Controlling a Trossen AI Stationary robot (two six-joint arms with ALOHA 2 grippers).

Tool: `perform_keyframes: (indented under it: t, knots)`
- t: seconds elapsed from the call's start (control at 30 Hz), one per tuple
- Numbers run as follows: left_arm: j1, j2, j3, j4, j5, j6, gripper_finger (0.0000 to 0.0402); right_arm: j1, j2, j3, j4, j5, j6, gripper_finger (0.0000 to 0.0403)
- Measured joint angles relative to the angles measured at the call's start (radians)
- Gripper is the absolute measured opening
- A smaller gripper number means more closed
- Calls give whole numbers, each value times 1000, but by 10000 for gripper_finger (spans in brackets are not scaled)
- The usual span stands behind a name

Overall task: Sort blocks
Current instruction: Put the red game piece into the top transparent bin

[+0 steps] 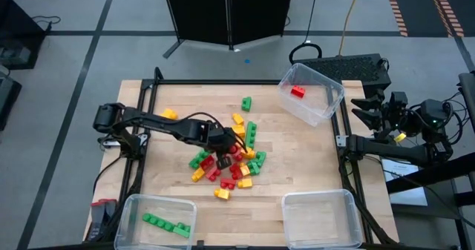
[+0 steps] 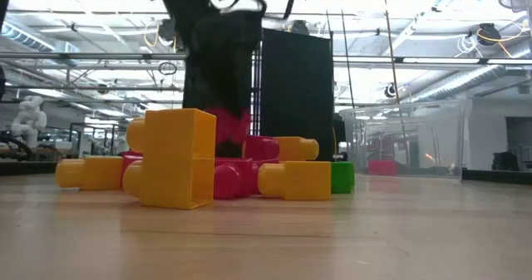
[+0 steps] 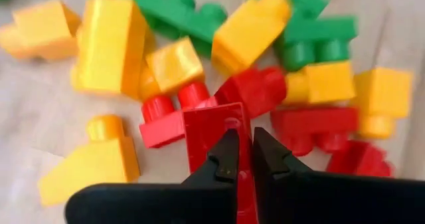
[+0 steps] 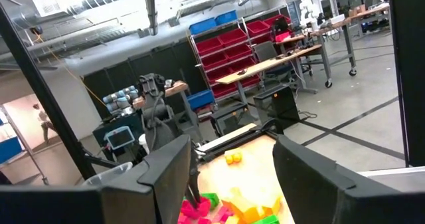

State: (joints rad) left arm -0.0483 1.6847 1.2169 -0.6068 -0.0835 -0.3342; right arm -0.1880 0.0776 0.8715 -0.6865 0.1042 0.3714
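A heap of red, green and yellow blocks (image 1: 231, 161) lies on the middle of the wooden table. My left gripper (image 1: 223, 152) has come from the left side and stands over the heap, shut on a red block (image 3: 212, 127). In the low view that red block (image 2: 229, 126) shows under the dark gripper (image 2: 218, 56), above the other blocks. My right gripper (image 1: 369, 109) waits open beyond the table's right edge, and its two fingers stand wide apart in the right wrist view (image 4: 232, 164). My left gripper pinches the red block between its two fingers, on a thin upright wall (image 3: 243, 121) at the block's edge. The fingers (image 3: 226, 159) come from above, pointing down. Whether the block is lifted clear of the heap, I cannot tell.
Three clear bins stand on the table. The far-right one (image 1: 326, 110) holds one red block (image 1: 297, 91), the near-left one (image 1: 133, 205) holds green blocks (image 1: 167, 223), and the near-right one (image 1: 319, 199) holds nothing. A yellow block (image 1: 169, 114) and a green block (image 1: 246, 102) lie apart from the heap.
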Motion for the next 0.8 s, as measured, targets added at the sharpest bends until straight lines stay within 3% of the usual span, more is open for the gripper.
perform_keyframes:
  t: [0.3,0.47,0.8]
  knots:
    - [38,0,216,-20,-114,111,0,0,0,0,0,0,-26,208]
    - [120,0,276,193,-158,186,0,0,0,0,0,0,-29,208]
    - [272,45,280,770,-132,266,0,0,0,0,0,0,-28,208]
